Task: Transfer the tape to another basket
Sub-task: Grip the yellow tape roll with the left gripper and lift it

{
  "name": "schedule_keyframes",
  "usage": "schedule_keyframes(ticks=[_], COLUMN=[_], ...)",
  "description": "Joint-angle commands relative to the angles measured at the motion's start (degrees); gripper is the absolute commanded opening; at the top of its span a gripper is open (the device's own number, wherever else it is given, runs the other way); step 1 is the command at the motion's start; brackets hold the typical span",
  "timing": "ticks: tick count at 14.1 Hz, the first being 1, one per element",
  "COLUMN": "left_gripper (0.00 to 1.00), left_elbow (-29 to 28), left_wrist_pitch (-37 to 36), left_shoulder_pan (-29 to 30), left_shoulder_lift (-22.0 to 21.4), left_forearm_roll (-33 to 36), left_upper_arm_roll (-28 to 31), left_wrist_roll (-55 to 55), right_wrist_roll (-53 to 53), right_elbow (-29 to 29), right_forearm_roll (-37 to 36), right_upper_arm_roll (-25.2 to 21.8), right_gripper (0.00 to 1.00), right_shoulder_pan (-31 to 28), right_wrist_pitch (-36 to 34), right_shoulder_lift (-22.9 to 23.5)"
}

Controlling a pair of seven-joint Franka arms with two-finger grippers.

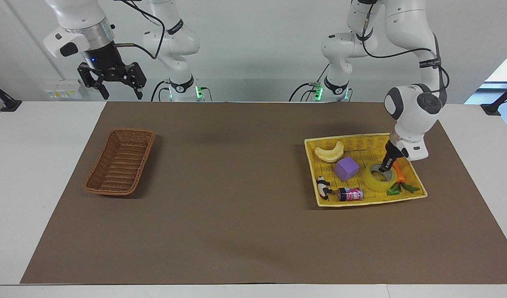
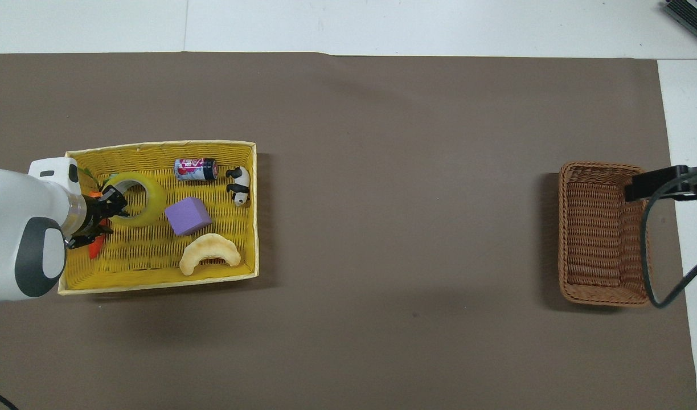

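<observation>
Counting two baskets on the bench [image 1: 30, 165]: one brown wicker basket [image 1: 120, 163] toward the right arm's end, one yellow tray [image 2: 155, 149] toward the left arm's. Reading the tray as an overhead clock: one tape [image 2: 152, 196] at 10, one can [image 2: 195, 169] at 12 with its print unreadable, one panda [image 2: 238, 185] at 1, one purple cube [image 2: 187, 216] at centre, one crescent pastry [image 2: 209, 250] at 5, one carrot [image 2: 96, 246] at 8. Left end effector [image 1: 385, 167] down at the tape's rim, gripping it. Right end effector [image 1: 121, 96] spread, waiting aloft near the wicker basket.
</observation>
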Motion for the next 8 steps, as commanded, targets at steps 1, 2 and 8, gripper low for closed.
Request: schedule_keyframes(ticks=[1,2,8], left_gripper=[0.00,0.00,0.00], left_elbow=[3.7,6.2,18.9], left_wrist_pitch=[-2.9,-5.7,-17.9], left_shoulder_pan=[-0.8,-0.8,-0.8], left_shoulder_lift=[0.6,0.7,0.9], left_forearm_roll=[-0.1,-0.1,0.0], left_upper_arm_roll=[0.2,0.2,0.2], left_wrist_roll=[-1.4,-1.0,5.1], right_wrist_roll=[-1.7,-1.7,-1.7], right_elbow=[-0.7,-0.7,-0.7], right_forearm_roll=[0.3,0.3,0.3], right_upper_arm_roll=[0.2,0.2,0.2], right_gripper=[1.00,1.00,1.00], right_shoulder_pan=[-0.8,-0.8,-0.8], right_wrist_pitch=[0.3,0.3,0.2], right_shoulder_lift=[-0.6,-0.6,-0.7])
